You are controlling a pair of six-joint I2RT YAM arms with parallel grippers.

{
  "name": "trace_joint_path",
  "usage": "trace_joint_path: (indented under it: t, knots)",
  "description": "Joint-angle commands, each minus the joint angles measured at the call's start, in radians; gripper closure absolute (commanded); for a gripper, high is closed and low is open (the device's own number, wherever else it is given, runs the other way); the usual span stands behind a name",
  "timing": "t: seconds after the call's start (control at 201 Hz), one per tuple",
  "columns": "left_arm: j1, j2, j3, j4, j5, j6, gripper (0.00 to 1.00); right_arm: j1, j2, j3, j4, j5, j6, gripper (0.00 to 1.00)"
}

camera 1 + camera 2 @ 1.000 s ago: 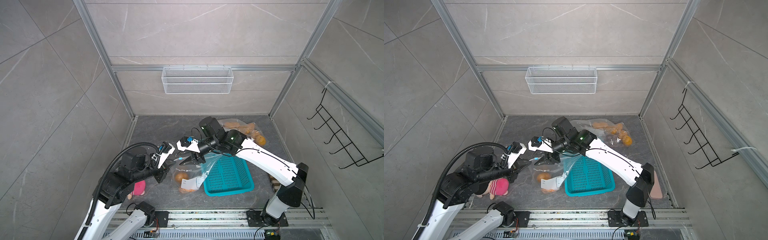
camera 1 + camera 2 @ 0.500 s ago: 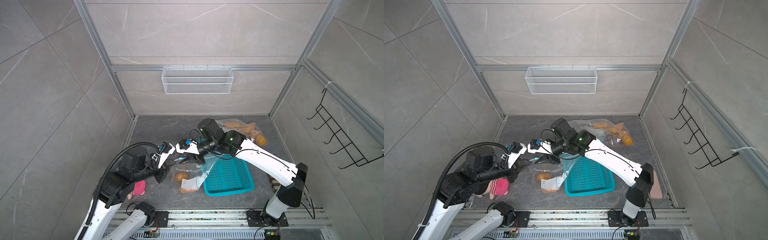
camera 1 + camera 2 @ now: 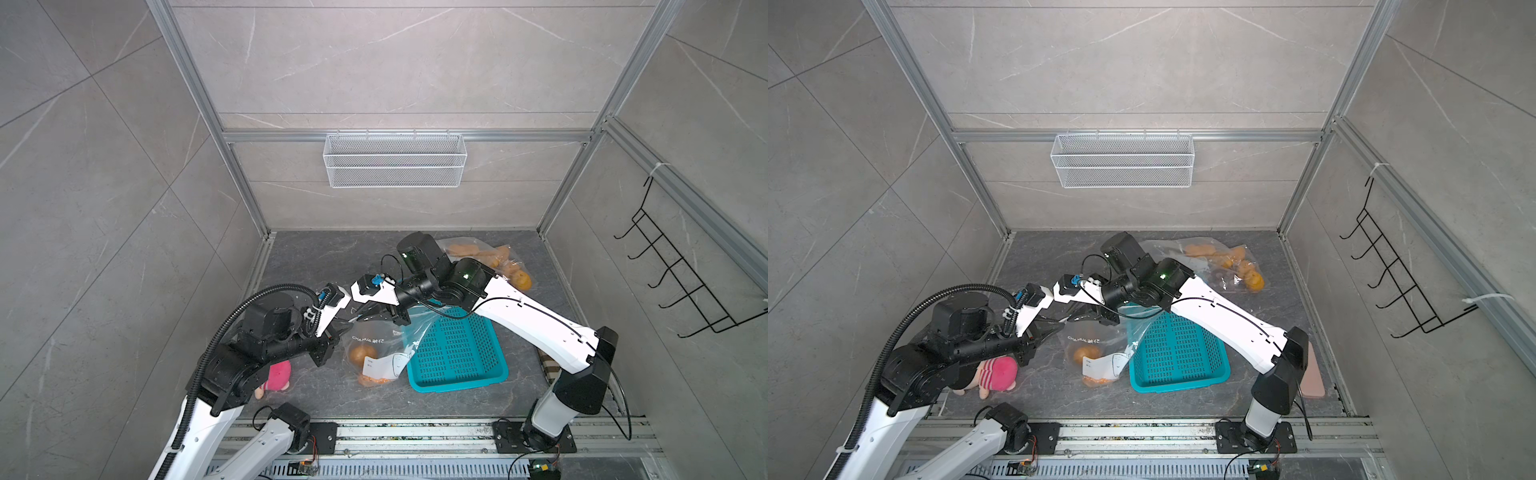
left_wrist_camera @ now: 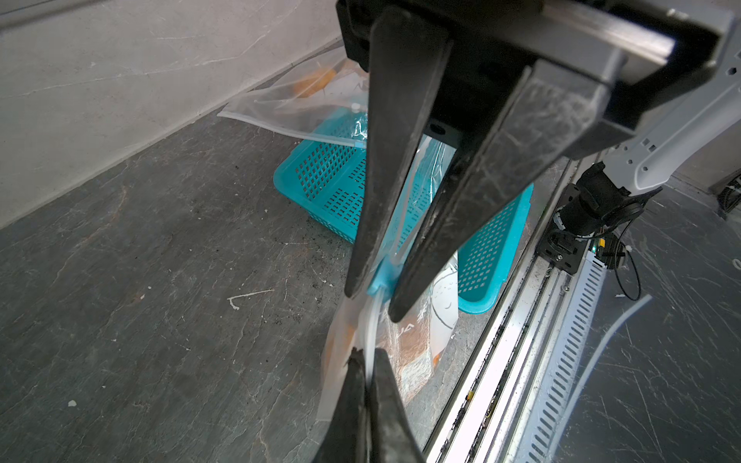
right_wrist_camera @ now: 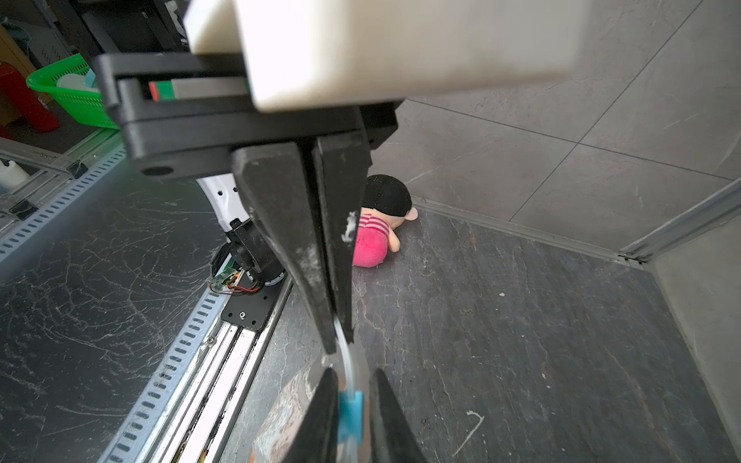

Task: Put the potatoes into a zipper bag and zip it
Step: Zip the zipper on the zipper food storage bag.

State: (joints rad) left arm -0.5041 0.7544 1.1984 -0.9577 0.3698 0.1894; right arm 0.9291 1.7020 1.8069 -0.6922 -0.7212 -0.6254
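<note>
Potatoes [image 3: 358, 353] lie low in a clear zipper bag [image 3: 376, 338] in the middle of the dark floor, below and between the two grippers. Two orange lumps show through the film in both top views, one partly behind a white label [image 3: 382, 365].

Farthest left, a pink plush toy [image 3: 1000, 372] lies on the floor, partly under the left arm. Next is the left gripper [image 4: 365, 360]. Its jaws are pressed fully together on the bag's thin white zipper strip [image 4: 371, 324], and they hold that top edge up off the floor. Just beside it on the same strip sits the blue slider [image 4: 381, 276].

The right gripper [image 4: 373, 300] points in from the opposite side, nearly tip to tip with the left one. Its jaws stand narrow, one finger on each side of the slider. In the left wrist view both fingers touch it, while in the right wrist view a sliver of gap seems to show on one side. The potatoes sit lower than both sets of fingertips, in the sagging belly of the bag.

To the right, part of the bag drapes over the rim of a teal basket [image 3: 459, 384]. Behind the right arm, near the back wall, a second clear bag [image 3: 511, 259] holds more potatoes.
</note>
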Motion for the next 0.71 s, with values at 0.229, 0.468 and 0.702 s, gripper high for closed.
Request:
trace_joint_path:
  t: [0.229, 0.468, 0.702]
  knots:
    - [-0.001, -0.001, 0.021, 0.028, 0.024, -0.011, 1.0, 0.007, -0.018, 0.028, -0.056, 0.016, -0.027, 0.9]
    - [0.0, -0.007, 0.028, 0.033, -0.018, -0.022, 1.0, 0.005, -0.016, 0.052, -0.035, 0.006, -0.015, 0.95]
    - [-0.001, -0.038, 0.1, -0.004, -0.163, -0.033, 1.0, 0.007, 0.02, 0.148, -0.068, -0.009, -0.013, 0.95]
